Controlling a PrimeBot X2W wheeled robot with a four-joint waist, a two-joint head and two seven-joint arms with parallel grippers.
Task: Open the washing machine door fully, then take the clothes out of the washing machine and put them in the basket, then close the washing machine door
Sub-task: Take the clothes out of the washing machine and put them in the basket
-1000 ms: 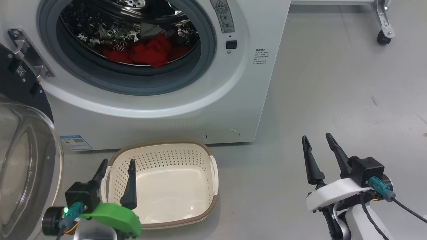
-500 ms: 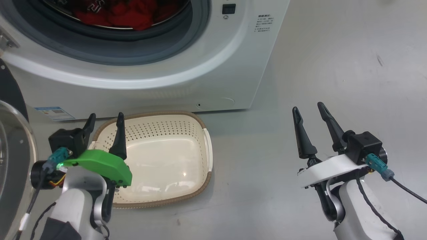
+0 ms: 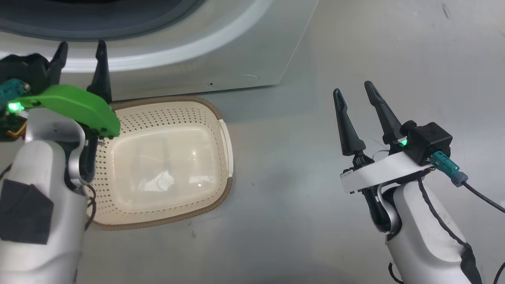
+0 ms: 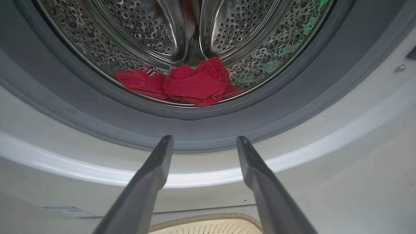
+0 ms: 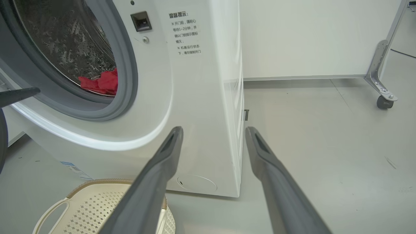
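Note:
The washing machine (image 3: pixel 236 59) stands with its opening uncovered. A dark sliver of the washing machine door (image 5: pixel 2 139) shows at the left edge of the right wrist view. The clothes (image 4: pixel 191 83), a crumpled red heap, lie at the bottom of the steel drum (image 4: pixel 253 48); they also show as red clothes (image 5: pixel 100 83) past the gasket. The cream basket (image 3: pixel 221 138) sits on the floor before the machine, with nothing in it. My left gripper (image 3: pixel 82 43) is open, held before the machine's front below the opening, fingers (image 4: pixel 152 175) aimed at the clothes. My right gripper (image 3: pixel 352 87) hangs open over bare floor, right of the machine.
Grey floor (image 3: pixel 355 39) spreads to the right of the machine. A metal frame leg with a caster (image 5: pixel 383 100) stands at the far right near the wall. The basket's near rim (image 3: pixel 158 221) lies between my two arms.
The head camera has tipped downward, so the whole picture has slid upward. My left gripper has moved from over the basket's left rim toward the machine's opening. Both grippers remain open.

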